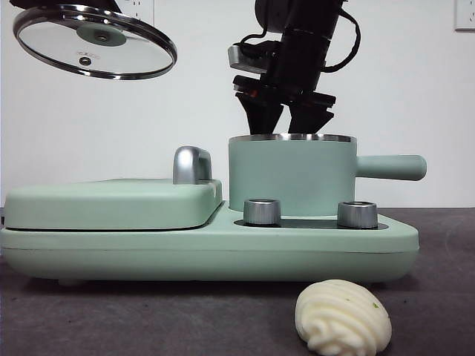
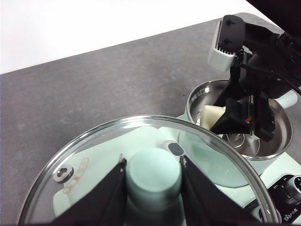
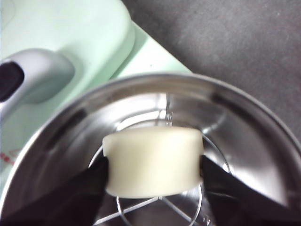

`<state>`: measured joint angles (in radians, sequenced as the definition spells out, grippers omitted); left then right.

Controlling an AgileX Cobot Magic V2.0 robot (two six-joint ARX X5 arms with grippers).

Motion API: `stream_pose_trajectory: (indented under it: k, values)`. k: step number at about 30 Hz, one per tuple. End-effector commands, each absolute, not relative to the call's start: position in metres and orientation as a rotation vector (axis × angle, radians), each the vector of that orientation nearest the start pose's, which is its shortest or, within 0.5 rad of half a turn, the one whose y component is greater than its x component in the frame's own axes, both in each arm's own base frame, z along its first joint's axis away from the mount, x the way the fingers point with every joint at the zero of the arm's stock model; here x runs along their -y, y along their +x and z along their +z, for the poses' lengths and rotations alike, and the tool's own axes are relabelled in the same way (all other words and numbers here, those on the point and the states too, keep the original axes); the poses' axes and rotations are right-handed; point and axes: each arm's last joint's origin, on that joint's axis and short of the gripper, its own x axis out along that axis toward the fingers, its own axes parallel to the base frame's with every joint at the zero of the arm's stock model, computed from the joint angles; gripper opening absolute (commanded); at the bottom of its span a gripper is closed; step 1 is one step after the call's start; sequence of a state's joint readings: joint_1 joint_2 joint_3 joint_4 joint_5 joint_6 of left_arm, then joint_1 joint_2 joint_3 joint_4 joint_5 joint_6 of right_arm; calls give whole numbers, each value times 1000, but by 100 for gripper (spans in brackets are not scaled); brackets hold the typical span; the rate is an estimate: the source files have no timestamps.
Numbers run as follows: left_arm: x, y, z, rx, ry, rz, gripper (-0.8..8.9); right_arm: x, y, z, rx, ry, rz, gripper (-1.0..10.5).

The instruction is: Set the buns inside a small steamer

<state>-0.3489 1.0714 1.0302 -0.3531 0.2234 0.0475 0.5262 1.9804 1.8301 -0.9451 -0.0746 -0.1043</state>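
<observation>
Nearest the front camera, on the dark grey tabletop (image 1: pixel 148 319), the swirled bun (image 1: pixel 343 317) is seen lying alone, untouched and well apart from both arms. Behind it the mint-green cooker base (image 1: pixel 208 248) is spread across the view, with two steel knobs (image 1: pixel 262 211) at its front, the flat griddle lid (image 1: pixel 111 204) with its chrome handle (image 1: pixel 192 165) on one side, and the small steamer (image 1: pixel 291 174) seated on the other, its side handle (image 1: pixel 390 167) pointing outward.

Over the open pot, the right gripper (image 1: pixel 286 119) is lowered to the rim. In its own wrist view the smooth bun (image 3: pixel 154 160) is pinched between the jaws, which are spread only as wide as the bun, above the wire rack (image 3: pixel 160 207) in the steel bowl; whether the bun rests on the rack cannot be told. Higher and off to the side, the glass lid (image 1: pixel 95 41) is held aloft by the left gripper (image 2: pixel 153 181), its jaws closed against the green knob (image 2: pixel 154 174).

Trouble could be caused by an early release: the bun might drop crookedly on the rack. The soft bun might also be dented by the squeeze. A tilted lid could slip from the knob grip.

Beyond, only a plain white wall (image 1: pixel 415 89) is seen, with a wall plate (image 1: pixel 464 15) at one corner.
</observation>
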Motion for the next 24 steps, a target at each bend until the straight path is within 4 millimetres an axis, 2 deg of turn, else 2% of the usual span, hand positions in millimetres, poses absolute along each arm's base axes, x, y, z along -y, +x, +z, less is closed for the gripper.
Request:
stream_pose_trajectory:
  k: [1, 3, 6, 10, 13, 15, 18, 24]
  values:
    - [85, 214, 356, -340, 60, -577, 11, -219, 370, 282, -1012, -350, 593, 371]
    - [85, 214, 356, -340, 60, -577, 11, -218, 369, 292, -998, -353, 583, 371]
    - [85, 214, 356, -340, 60, -577, 11, -213, 360, 327, -922, -332, 585, 369]
    - [85, 214, 356, -339, 60, -577, 11, -208, 333, 379, -705, -289, 614, 361]
    - [85, 214, 356, -339, 60, -577, 11, -205, 308, 398, -555, -261, 646, 361]
    - [85, 214, 356, -340, 60, -577, 11, -202, 287, 400, -452, -240, 662, 361]
    - [85, 214, 356, -340, 60, -577, 11, -197, 264, 394, -391, -221, 674, 361]
    - [85, 214, 356, -340, 61, -577, 11, -184, 217, 369, -339, -197, 733, 361]
